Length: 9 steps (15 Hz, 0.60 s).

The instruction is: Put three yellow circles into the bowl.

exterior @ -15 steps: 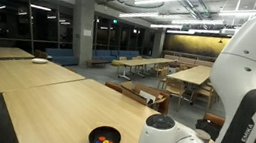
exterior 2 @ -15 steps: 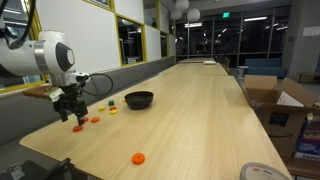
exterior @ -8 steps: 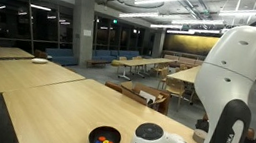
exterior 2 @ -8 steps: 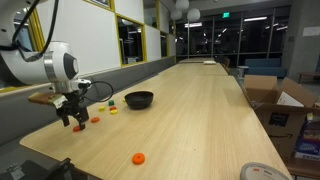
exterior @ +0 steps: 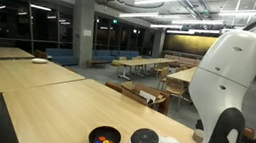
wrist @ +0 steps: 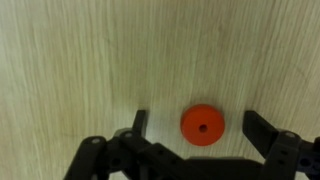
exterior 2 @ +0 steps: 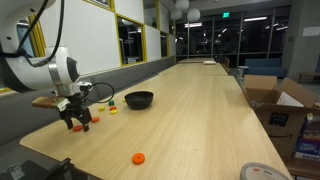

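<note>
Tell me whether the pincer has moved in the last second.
Yes. Against the bowl, which stays put, the pincer has sunk lower toward the table and now hangs open over a red piece.

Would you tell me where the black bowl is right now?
In an exterior view the bowl sits on the wooden table, near its edge by the windows, just right of the small coloured pieces and the open pincer.

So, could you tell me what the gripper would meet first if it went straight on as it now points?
Probably the wooden table on either side of the red disc: the wrist view shows it lying between the open fingers of the gripper, which points down. The height above it is unclear.
</note>
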{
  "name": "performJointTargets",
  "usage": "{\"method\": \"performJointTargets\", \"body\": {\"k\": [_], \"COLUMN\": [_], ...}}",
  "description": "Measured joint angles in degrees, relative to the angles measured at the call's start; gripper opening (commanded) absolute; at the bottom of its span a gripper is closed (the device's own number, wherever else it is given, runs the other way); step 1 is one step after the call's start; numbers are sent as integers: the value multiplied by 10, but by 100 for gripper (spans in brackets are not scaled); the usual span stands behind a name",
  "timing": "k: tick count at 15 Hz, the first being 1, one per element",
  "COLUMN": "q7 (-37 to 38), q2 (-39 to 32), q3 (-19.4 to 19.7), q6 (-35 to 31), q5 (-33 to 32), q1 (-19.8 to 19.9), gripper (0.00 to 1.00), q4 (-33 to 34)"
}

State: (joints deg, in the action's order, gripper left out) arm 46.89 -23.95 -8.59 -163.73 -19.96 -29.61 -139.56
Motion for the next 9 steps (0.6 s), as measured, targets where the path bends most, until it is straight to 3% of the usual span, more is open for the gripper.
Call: {"method": "performJointTargets", "body": {"k": [1, 7, 8, 9], "q7": [0, 1, 1, 2], "q2": [0, 5, 5, 6], "q3": [13, 62, 68, 72], "q6": [0, -5, -6, -6], "q5": [0, 0, 0, 1], "q1": [-13, -71, -77, -82], "gripper": [73, 27, 24, 28], "q4": [0, 5, 6, 6]}}
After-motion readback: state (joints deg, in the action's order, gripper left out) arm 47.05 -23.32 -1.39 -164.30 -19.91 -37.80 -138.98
